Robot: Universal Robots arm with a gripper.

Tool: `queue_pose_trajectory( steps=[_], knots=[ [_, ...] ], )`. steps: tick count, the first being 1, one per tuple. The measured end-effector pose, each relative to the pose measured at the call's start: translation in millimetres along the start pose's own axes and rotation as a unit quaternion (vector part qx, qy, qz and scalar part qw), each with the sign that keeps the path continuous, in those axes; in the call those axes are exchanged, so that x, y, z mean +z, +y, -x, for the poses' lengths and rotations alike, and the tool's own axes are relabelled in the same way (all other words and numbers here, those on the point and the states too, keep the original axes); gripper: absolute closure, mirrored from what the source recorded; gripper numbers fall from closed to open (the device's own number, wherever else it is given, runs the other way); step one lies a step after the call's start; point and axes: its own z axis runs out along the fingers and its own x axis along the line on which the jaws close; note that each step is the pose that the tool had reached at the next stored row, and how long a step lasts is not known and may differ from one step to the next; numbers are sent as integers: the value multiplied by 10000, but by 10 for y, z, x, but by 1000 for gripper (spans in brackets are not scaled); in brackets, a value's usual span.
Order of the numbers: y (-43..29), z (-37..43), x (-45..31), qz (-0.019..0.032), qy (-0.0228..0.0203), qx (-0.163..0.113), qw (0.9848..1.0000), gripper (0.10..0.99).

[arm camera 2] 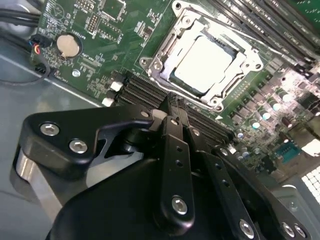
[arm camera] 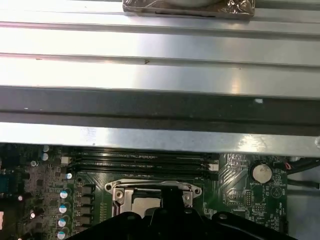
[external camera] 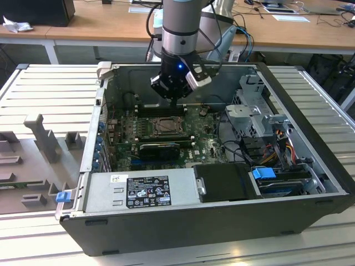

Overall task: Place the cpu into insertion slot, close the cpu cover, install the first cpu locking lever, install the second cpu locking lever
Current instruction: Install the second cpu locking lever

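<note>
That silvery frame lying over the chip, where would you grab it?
Probably by one outer edge of the cpu cover, pinched from above. The thin frame lies flat, and the cpu fills its window, so the rim is about all there is to catch.

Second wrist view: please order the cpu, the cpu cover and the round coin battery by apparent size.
1. cpu cover
2. cpu
3. coin battery
The cover frames the cpu, so it spans more.
</note>
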Motion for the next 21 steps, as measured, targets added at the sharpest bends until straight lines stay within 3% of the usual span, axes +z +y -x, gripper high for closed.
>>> queue_pose_trajectory(
  steps=[3,6,8,11,17,21],
  knots=[
    [-87,-4,-3,-1,0,2,10000,980],
    [-237,-11,-8,-11,0,2,10000,980],
    [-290,-13,-12,-19,2,1,10000,980],
    [-529,-36,12,-19,1,2,10000,980],
    [-713,-54,86,8,3,-33,10000,980],
    [-745,-233,112,13,3,-40,10000,980]
  ],
)
